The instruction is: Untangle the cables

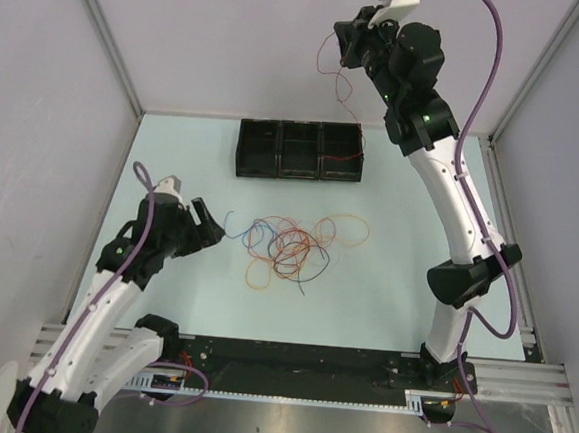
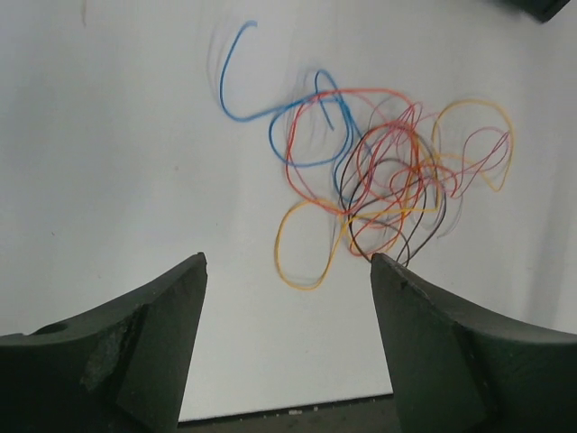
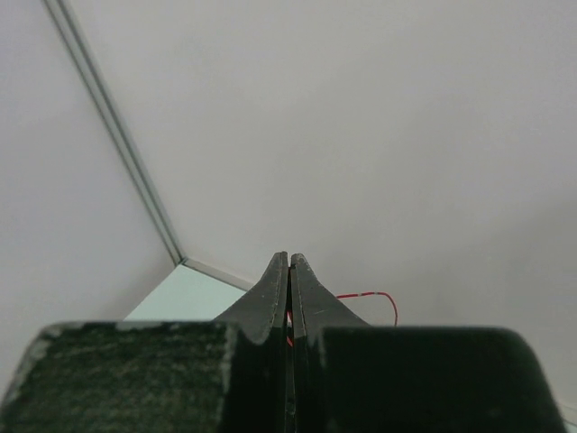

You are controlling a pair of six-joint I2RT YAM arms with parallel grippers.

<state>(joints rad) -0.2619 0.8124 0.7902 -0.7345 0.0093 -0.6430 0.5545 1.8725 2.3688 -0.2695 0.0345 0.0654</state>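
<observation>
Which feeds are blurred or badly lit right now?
Left wrist: the blue cable is smeared with ghost streaks; the other cables read sharper. Top external: even light, no glare on the table. Right wrist: the right end effector, shut on the red cable, is dark and soft up close.
</observation>
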